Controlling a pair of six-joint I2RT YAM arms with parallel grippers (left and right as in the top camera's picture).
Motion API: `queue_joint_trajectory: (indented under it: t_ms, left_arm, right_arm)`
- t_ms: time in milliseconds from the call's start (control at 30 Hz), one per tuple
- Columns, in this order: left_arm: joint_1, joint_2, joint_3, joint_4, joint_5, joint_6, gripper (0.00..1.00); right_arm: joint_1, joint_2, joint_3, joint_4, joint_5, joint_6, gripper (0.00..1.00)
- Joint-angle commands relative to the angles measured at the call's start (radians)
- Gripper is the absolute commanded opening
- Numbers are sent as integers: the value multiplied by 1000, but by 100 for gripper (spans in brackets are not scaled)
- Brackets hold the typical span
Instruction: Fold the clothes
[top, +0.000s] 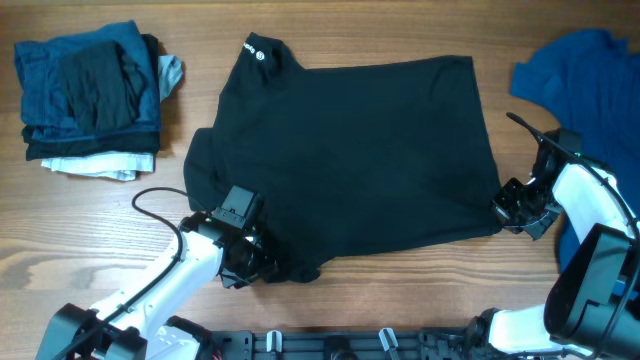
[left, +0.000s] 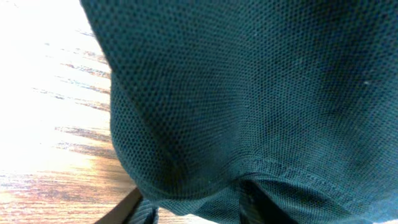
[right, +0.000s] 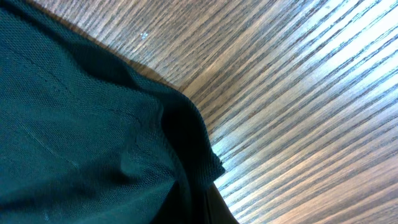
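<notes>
Nearest the robot, the left fingers (top: 255, 268) sit at the near left corner of the black T-shirt (top: 350, 150). Cloth covers much of their camera's view, but I can tell they are apart. The right fingers (top: 502, 208) are pressed together on the shirt's near right corner. The shirt lies spread on the counter (top: 100, 230), its white logo (top: 256, 54) at the far edge. Beyond, a stack of folded clothes (top: 90, 95) lies far left and a blue shirt (top: 580, 70) far right.

Black T-shirt (top: 350, 150) flat (white logo), blue shirt (top: 575, 65) beside
</notes>
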Motion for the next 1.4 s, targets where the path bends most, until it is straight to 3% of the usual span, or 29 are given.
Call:
queue_joint_trajectory:
  t_ms: [0,33,267,467,567,767,933,1233,1367]
  left_arm:
    - [2,13,-7,5,-10,-8,16]
    - [2,13,-7,6,-10,-8,4]
    - [2,-20,66,-85,-10,-6,4]
    - [2,-90,316,-352,-274,47,4]
    - [2,-90,373,-415,-325,46,4]
    - [32,-90,396,-448,-358,73,4]
    - [154,-90,454,-467,-384,152,4]
    - [259,-90,494,-382,-385,204,4]
    - [257,-88,494,-378,-272,203,4]
  right_arm:
    - [-6,11,17,5,24,-3,4]
    - [-6,11,17,5,24,-3,4]
    - [-6,6,45,-24,23,0,4]
    - [-6,5,160,-139,19,4,4]
    - [-6,5,196,-177,16,3,4]
    - [-6,5,230,-240,1,-4,4]
    - [-4,5,307,-298,0,-17,4]
    - [3,5,383,-288,-30,-30,4]
    - [50,6,385,-277,-29,-29,4]
